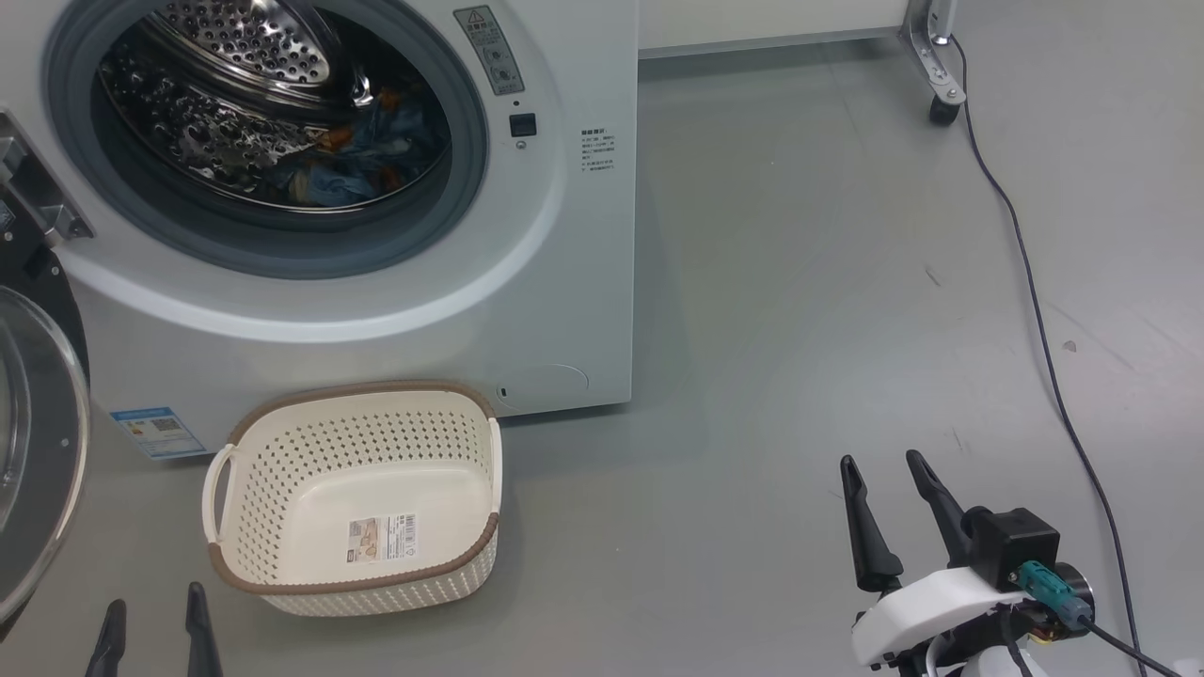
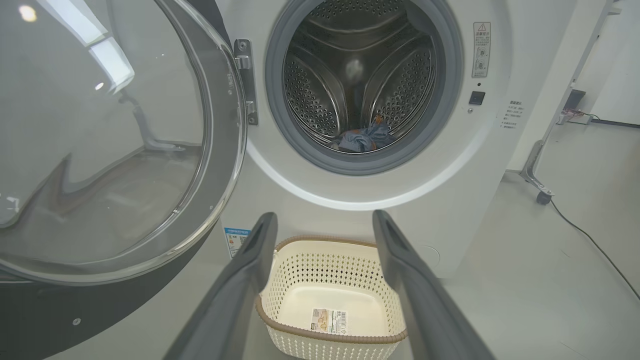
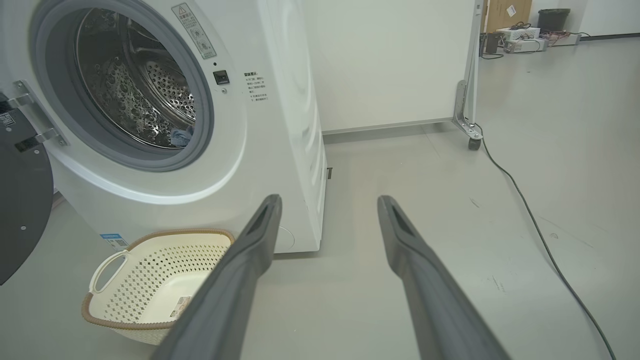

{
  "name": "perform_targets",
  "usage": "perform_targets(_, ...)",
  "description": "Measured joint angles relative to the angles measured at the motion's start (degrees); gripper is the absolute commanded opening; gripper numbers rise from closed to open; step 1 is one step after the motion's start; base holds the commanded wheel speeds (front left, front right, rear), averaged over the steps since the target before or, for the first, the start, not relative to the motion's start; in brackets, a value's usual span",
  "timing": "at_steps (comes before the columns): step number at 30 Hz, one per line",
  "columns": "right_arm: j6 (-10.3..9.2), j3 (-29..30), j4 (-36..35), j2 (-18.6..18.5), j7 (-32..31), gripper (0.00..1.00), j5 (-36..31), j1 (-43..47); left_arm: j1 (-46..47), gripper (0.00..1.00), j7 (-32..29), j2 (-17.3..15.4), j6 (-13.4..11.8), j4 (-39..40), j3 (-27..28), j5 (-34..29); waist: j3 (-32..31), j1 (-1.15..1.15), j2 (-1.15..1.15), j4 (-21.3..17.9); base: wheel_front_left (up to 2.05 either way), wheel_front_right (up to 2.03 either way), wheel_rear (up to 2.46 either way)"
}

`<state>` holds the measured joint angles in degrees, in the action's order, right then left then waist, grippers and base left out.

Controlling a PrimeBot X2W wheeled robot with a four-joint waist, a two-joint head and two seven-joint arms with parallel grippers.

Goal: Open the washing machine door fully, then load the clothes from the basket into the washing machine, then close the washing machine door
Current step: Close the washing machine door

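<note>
Clothes (image 2: 362,139): in drum (image 2: 310,90), beyond left gripper (image 2: 325,215).
Basket (image 2: 320,265): empty, framed below its parted jaws.
Door (image 2: 115,135): open leftward, probably awaiting closing.
Right gripper (image 3: 329,198): spread, empty.

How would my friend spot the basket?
Find the big white washing machine. On the floor right in front of it sits the basket. It is the only small cream thing there, with holey sides, a brown rim and a sticker inside.
</note>
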<state>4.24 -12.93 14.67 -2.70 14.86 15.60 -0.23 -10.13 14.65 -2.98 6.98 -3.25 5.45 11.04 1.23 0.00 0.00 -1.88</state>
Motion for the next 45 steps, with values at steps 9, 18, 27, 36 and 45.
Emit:
perform_targets(9,0.3,0.09,-0.08,0.03,0.0,1.0,-0.09,0.01,0.0,1.0,0.0,0.11,0.0,0.0,0.02,0.01,0.08,0.0,0.0,0.41,-0.4,0.4,0.0)
perform_targets(18,0.31,0.29,-0.31,0.08,0.0,1.0,-0.47,0.06,0.02,1.0,0.0,0.14,0.0,-0.2,-0.13,0.01,0.18,0.0,0.0,1.22,-0.06,0.06,0.0)
perform_targets(27,0.26,1.03,-1.05,0.1,0.0,1.0,-0.47,0.48,0.22,1.0,0.0,0.33,0.0,-0.92,-0.56,0.09,0.55,0.0,0.0,3.9,0.0,0.0,0.0)
perform_targets(36,0.26,1.15,-1.21,0.1,0.01,1.0,-0.48,0.65,0.54,1.0,0.0,0.42,0.0,-1.55,0.53,0.51,0.62,0.0,0.0,7.67,0.0,0.0,0.0)
perform_targets(45,0.27,1.11,-1.2,0.1,0.0,1.0,-1.3,0.68,0.56,1.0,0.0,0.58,0.0,-2.27,1.88,1.04,0.43,0.0,0.0,13.04,0.0,0.0,0.0)
